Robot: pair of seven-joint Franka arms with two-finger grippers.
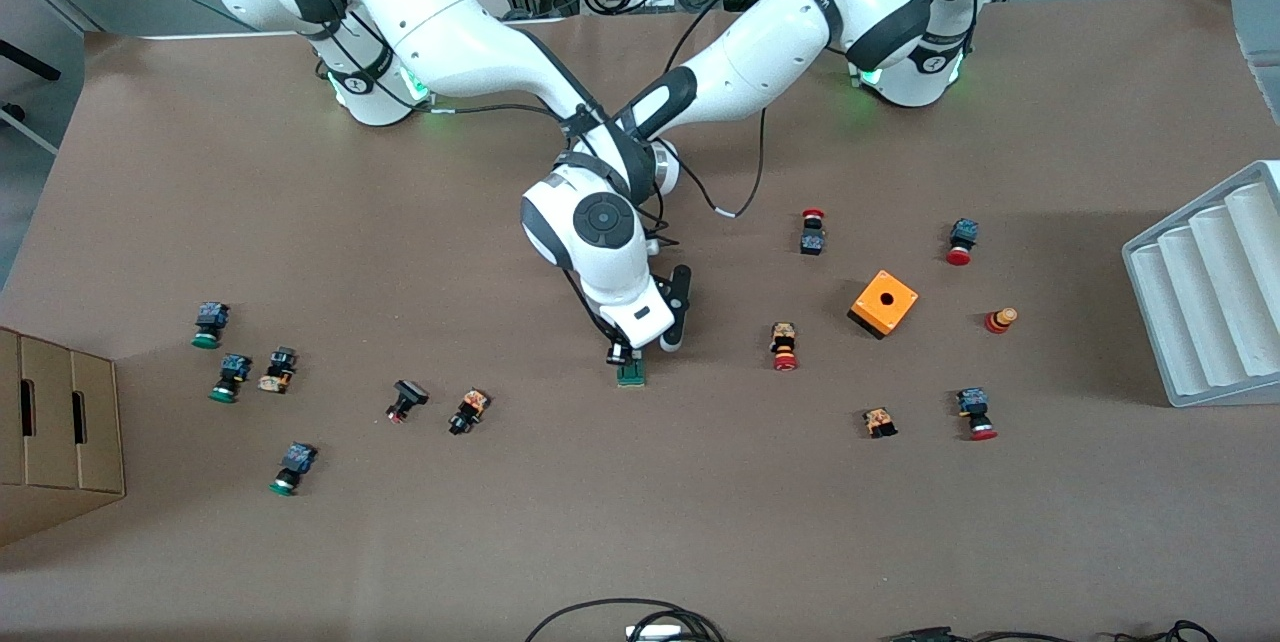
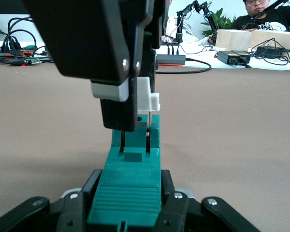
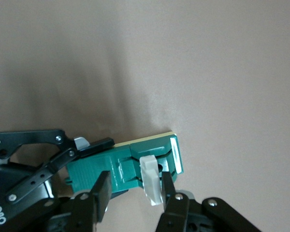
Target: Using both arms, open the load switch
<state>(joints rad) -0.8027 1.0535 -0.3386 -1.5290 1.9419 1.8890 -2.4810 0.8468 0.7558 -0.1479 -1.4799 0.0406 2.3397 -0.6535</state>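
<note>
Brown paper covers the table (image 1: 640,542), with a cardboard box (image 1: 55,442) at the right arm's end and a grey ridged tray (image 1: 1210,292) at the left arm's end. In the front view the load switch (image 1: 631,374) sits mid-table under both wrists, with bare paper around it; the nearest clutter is a black push button (image 1: 468,411) toward the right arm's end and a red-capped button (image 1: 784,345) toward the left arm's end, both well apart from it. An orange box (image 1: 883,303) lies farther toward the tray. The switch's long axis runs toward the front camera.

In the left wrist view, the left gripper (image 2: 128,205) is clamped on the green body's end, the body stretching straight away from it along the table. The right gripper's black fingers (image 2: 118,72) come down on the other end.

In the right wrist view, the right gripper (image 3: 134,191) is part open over the white piece (image 3: 151,186) at the switch's end, and the left gripper's fingers (image 3: 94,145) grip the opposite end.
</note>
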